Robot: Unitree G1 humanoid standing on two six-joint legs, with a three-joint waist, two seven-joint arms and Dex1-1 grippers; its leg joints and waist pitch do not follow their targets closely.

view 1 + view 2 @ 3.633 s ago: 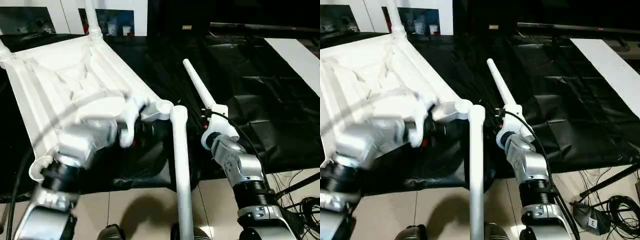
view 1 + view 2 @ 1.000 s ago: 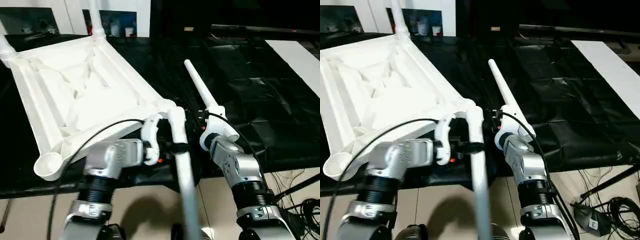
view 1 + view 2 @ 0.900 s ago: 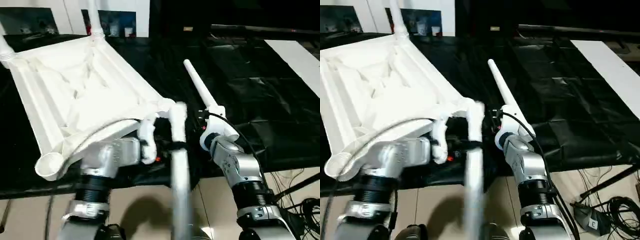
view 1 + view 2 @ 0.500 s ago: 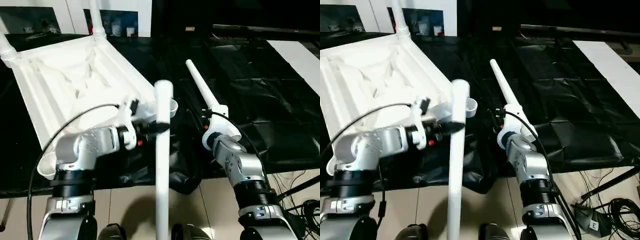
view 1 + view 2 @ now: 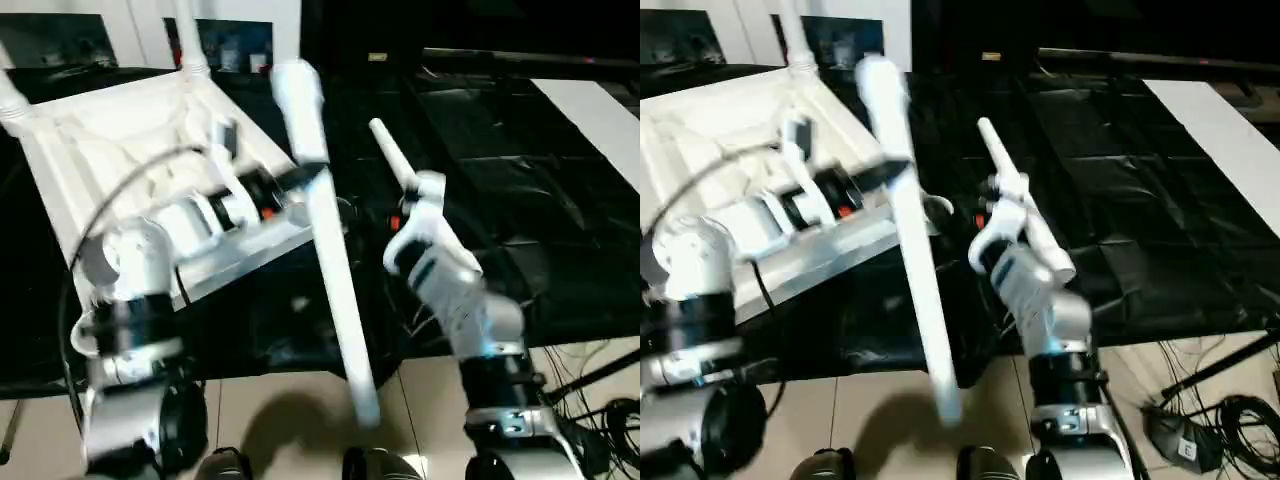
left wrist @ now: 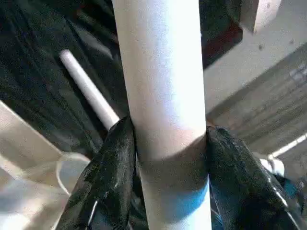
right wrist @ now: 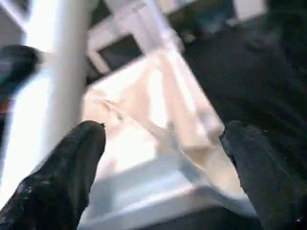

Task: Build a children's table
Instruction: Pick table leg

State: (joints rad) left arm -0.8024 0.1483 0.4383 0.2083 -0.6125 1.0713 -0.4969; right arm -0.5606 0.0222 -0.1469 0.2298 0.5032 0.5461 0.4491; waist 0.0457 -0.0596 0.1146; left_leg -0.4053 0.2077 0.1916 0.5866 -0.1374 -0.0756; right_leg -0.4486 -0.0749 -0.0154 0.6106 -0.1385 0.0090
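The white table top (image 5: 90, 150) lies upside down on black cloth at the left, ribs up. Two legs stand in its far corner sockets, one leg (image 5: 186, 35) at the back. My left gripper (image 5: 318, 182) is shut on a long white leg (image 5: 335, 270), held slanted in the air over the top's near edge, thick end (image 5: 296, 85) up. In the left wrist view both black fingers (image 6: 112, 172) clasp this leg (image 6: 163, 91). Another leg (image 5: 385, 150) lies on the cloth behind my right arm. My right gripper (image 7: 163, 139) is open, raised and facing the table top (image 7: 158, 110).
Black cloth (image 5: 520, 200) covers the work area, with a white board (image 5: 600, 110) at the far right. Cables (image 5: 610, 410) lie on the pale floor at the near right. The near corner socket (image 5: 937, 208) sits just beside the held leg.
My left arm has swung the held leg up and toward the far left, so its thick end rose above the table top. My right arm lifted off the cloth toward the table.
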